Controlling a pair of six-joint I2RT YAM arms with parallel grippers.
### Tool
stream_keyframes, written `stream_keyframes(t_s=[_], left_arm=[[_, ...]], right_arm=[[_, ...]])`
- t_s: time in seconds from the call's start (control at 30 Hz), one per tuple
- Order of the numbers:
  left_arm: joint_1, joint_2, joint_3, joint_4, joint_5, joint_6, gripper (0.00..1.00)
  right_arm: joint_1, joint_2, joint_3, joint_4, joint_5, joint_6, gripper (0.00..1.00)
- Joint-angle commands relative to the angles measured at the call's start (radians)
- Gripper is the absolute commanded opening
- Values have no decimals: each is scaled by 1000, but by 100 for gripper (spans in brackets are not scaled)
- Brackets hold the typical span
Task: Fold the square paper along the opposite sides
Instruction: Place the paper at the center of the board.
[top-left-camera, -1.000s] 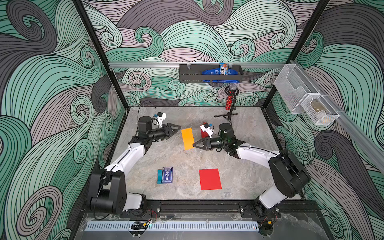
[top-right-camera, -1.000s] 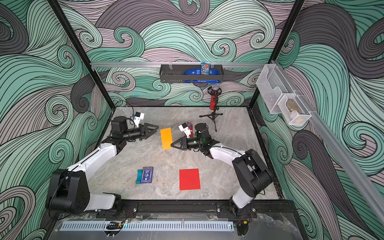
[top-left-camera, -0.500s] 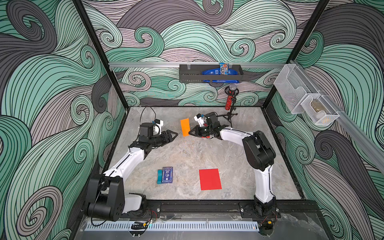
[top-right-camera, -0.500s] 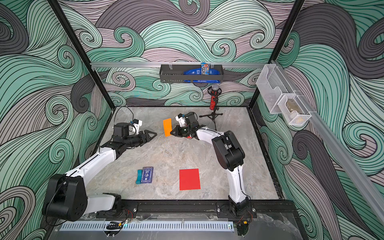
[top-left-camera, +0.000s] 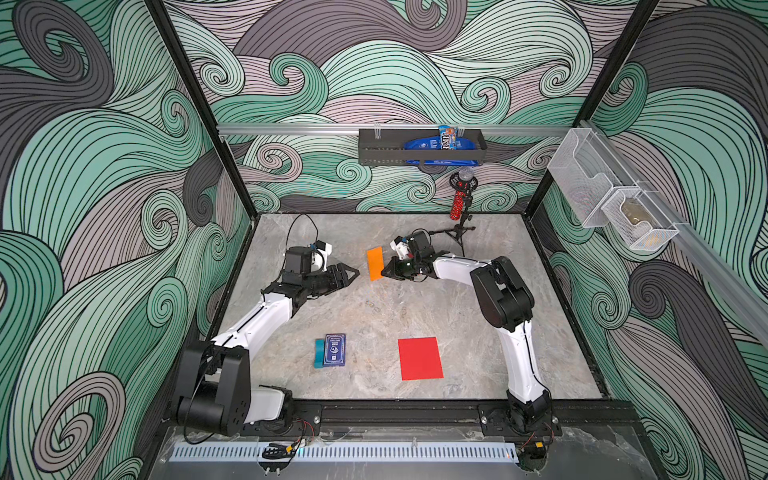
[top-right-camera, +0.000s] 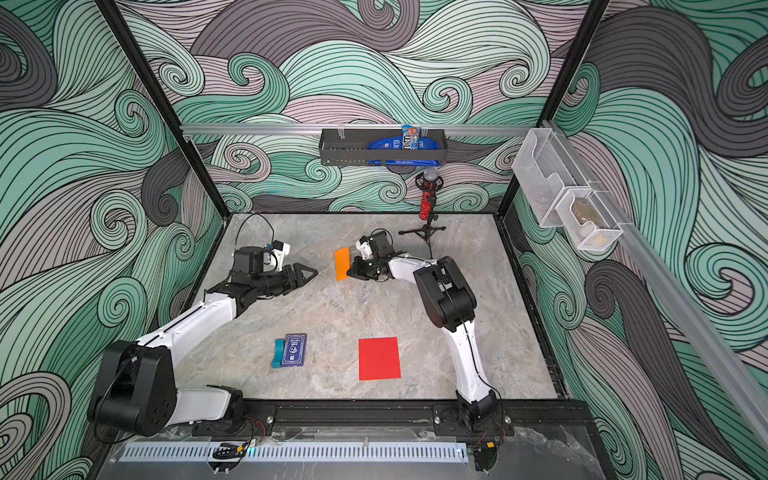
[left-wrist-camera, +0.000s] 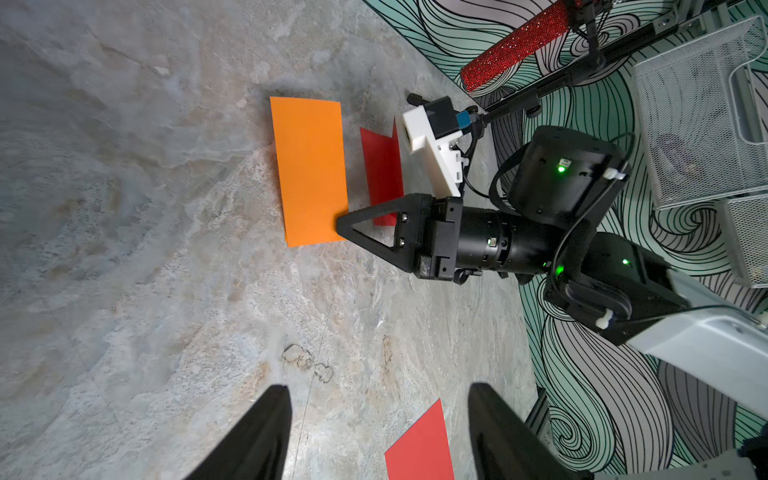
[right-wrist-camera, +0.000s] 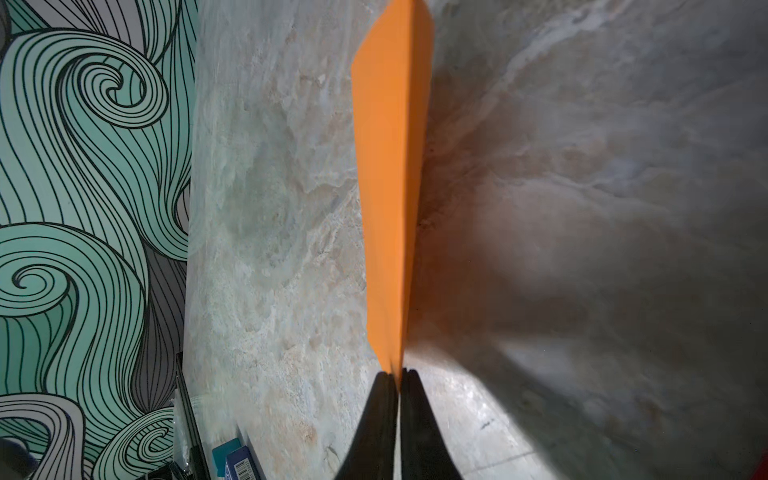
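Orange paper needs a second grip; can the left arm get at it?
Probably yes: the open left gripper faces the orange paper across bare table; the right gripper pinches only one corner.

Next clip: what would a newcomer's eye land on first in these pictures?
The orange paper, an oblong sheet, stands out mid-table toward the back, its edge pinched between the shut fingers of the right gripper. The left gripper faces it with fingers open, holding nothing. Nearer the front lies a flat red square paper, with a blue card box on the left arm's side.
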Motion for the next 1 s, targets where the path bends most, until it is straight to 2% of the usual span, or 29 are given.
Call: stream_keyframes(t_s=[0.0,0.3,0.73,0.87,0.97], left_arm=[[-5,-3,3,-11,7,25,69],[-5,2,7,-12,9,28,68],[-5,6,15,-21,-3,31,67],[-5,4,15,-30,-22,33,66],[-23,-3,13,-41,-52,35,65]], right_arm=[[-9,18,33,-32,26,-8,13],[-17,14,65,-82,52,-30,19],[-14,-70,88,-188,144,-96,27],[15,-172,64,-245,258,-148,27],[67,-341,-96,-248,425,-193,27]])
